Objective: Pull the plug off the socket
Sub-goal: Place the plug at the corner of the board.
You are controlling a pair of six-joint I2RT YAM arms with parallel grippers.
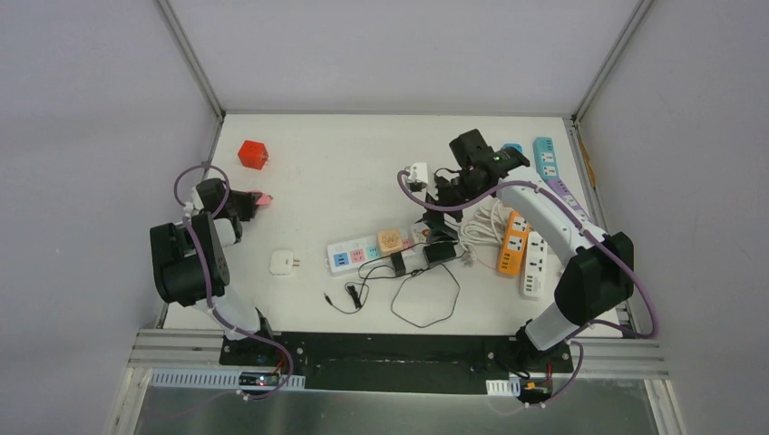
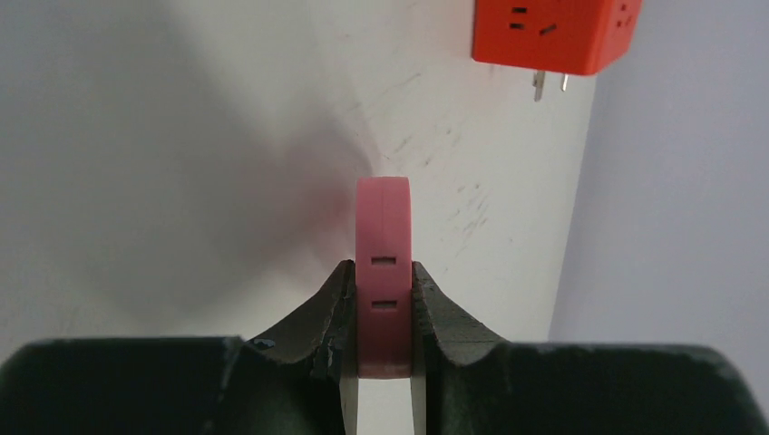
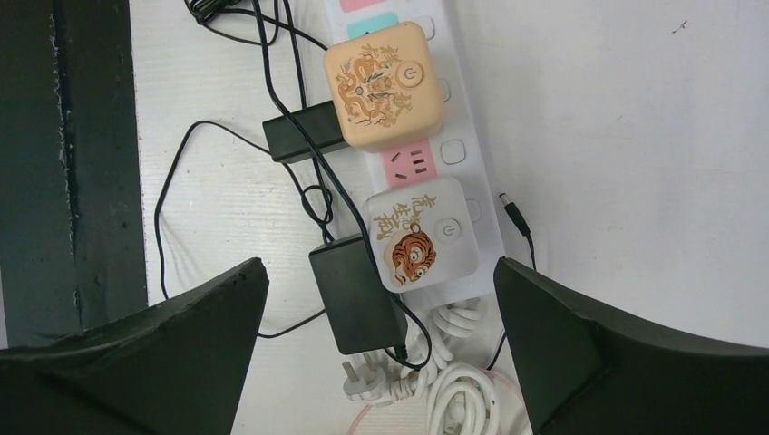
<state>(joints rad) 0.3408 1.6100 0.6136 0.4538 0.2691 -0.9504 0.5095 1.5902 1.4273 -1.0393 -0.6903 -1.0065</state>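
— At the left of the worktop (image 1: 345, 163), what has the left gripper (image 2: 384, 281) got?

— A pink plug (image 2: 384, 236). The fingers are clamped on its two flat sides, and it sticks out past the tips, with two slots showing on its narrow face. A red cube (image 2: 553, 32) sits further on, near the wall, apart from the plug, prongs out.

— And the strip (image 1: 363, 254)?

— Mid-worktop, well apart from the pink plug. A peach plug (image 3: 384, 83) and a tiger plug (image 3: 422, 237) sit in it, with one pink socket bare between them.

— The right gripper (image 3: 378, 263)?

— Spread wide, holding nothing. It hangs over the strip's right end. From its wrist, the tiger plug shows between the two fingers, and neither touches it.

— Anything else close by?

— A black adapter (image 3: 354, 294) lies just beside the tiger plug, thin cable looping off it. A white plug (image 1: 284, 263) lies loose between the strip and the left arm.
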